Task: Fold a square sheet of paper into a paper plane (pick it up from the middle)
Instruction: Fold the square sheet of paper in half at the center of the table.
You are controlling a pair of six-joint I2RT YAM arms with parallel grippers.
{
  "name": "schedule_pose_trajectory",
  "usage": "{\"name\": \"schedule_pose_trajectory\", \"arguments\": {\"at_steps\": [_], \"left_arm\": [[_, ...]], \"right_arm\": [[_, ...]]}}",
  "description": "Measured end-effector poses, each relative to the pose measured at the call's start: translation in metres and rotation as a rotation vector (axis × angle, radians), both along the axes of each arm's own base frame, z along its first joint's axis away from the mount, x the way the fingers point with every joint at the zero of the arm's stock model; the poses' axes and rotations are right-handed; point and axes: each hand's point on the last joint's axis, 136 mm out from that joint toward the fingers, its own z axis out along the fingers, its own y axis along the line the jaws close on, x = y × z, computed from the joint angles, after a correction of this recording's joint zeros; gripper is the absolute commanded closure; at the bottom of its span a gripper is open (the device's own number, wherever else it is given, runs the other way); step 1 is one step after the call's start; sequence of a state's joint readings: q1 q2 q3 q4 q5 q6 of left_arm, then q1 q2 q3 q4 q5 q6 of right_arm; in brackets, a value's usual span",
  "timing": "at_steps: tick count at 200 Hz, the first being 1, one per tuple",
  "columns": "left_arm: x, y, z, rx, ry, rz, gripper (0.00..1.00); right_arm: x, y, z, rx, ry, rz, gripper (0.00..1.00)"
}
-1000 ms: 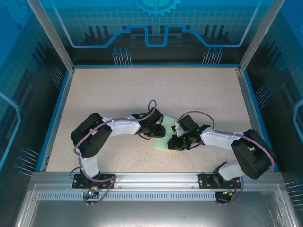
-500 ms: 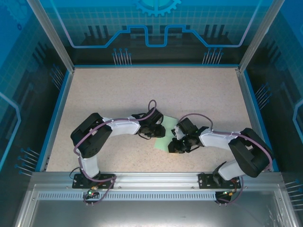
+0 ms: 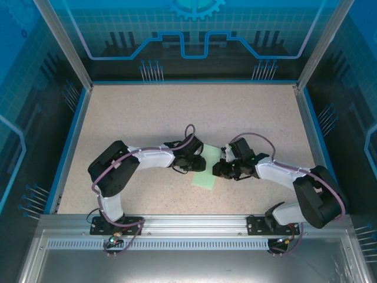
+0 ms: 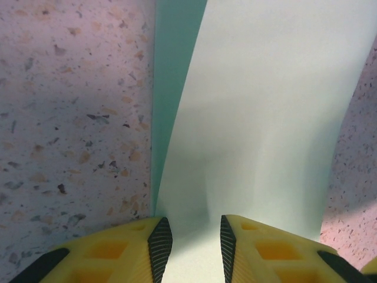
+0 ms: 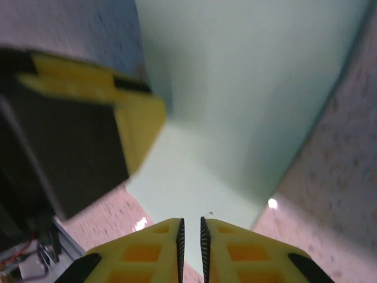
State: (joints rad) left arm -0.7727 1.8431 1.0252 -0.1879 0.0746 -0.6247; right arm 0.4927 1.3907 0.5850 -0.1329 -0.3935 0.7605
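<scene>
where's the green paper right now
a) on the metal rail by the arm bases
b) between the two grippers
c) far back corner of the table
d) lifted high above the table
b: the top view shows the square sheet of paper low on the table, with the left gripper at its left side and the right gripper at its right side.

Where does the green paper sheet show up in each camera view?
Top external: green paper sheet mid-picture, on the speckled table.
Left wrist: centre and right, top to bottom.
Right wrist: centre, top to bottom.
Shared landmark: the speckled table bordering it.
</scene>
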Motion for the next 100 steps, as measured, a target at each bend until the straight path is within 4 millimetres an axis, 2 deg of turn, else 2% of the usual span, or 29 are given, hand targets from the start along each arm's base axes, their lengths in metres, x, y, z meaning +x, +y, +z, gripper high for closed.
{"name": "schedule_pose_trajectory", "arguments": {"at_steps": [23,65,100], "left_arm": [[0.000,0.000,0.000,0.001,-0.002,-0.003,0.65],[0.000,0.000,0.001,0.005,0.000,-0.007,0.65],[0.000,0.000,0.000,0.012,-0.004,-0.024,0.65]], "right_arm": [[0.018,0.002,-0.003,0.013,-0.013,-0.030,0.83],[0.026,0.003,-0.022,-0.007,0.021,-0.034,0.83],[0.032,-0.008,-0.034,-0.033,0.038,-0.059,0.83]]}}
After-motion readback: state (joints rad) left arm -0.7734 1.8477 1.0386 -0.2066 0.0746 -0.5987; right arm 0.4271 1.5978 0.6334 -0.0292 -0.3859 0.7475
